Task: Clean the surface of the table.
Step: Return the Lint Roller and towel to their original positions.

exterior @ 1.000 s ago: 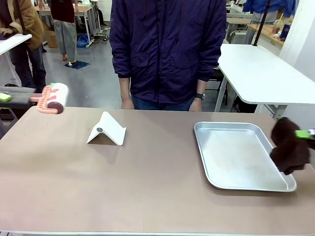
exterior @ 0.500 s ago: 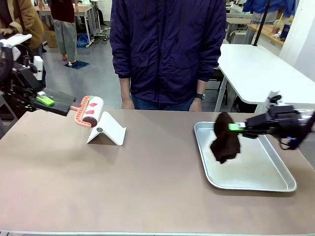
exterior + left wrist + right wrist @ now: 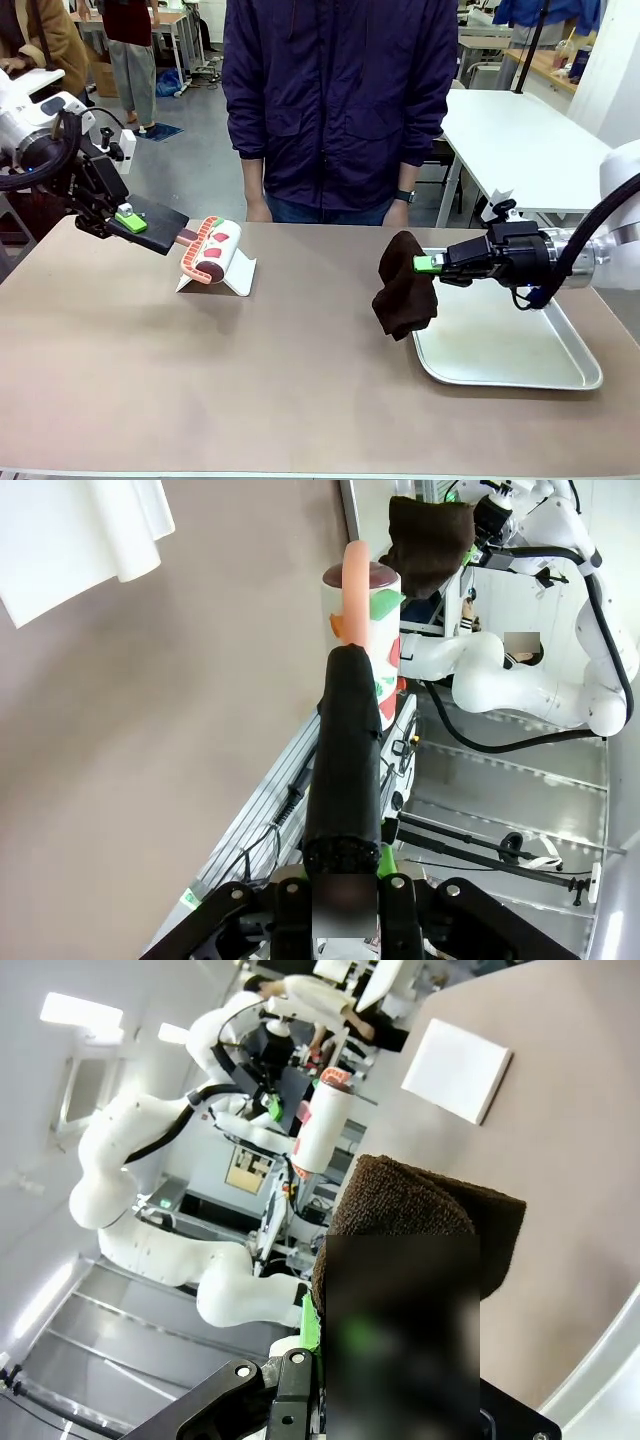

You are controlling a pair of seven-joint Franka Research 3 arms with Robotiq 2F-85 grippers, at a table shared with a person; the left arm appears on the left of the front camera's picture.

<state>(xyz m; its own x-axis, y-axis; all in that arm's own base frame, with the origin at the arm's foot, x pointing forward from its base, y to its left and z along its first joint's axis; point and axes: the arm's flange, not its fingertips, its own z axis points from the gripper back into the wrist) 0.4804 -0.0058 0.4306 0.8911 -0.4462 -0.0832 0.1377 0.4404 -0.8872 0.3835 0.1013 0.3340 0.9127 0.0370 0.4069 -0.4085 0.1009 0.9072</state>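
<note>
The tan-brown table (image 3: 280, 380) spans the front view. My left gripper (image 3: 130, 218) is shut on the pink handle of a lint roller (image 3: 208, 250), whose pink-framed white roll hangs just above a folded white stand (image 3: 222, 265). In the left wrist view the roller (image 3: 362, 610) points away over the table (image 3: 150, 730). My right gripper (image 3: 428, 264) is shut on a dark brown cloth (image 3: 405, 285), which hangs over the table beside the tray's left edge. The cloth (image 3: 420, 1210) is bunched over the fingers in the right wrist view.
A silver metal tray (image 3: 520, 350) lies at the table's right. A person in a dark jacket (image 3: 340, 100) stands at the far edge with both arms down. A white table (image 3: 530, 150) stands behind on the right.
My left gripper carried the lint roller rightward to above the white stand. My right gripper swung the brown cloth leftward across the tray to beyond its left edge.
</note>
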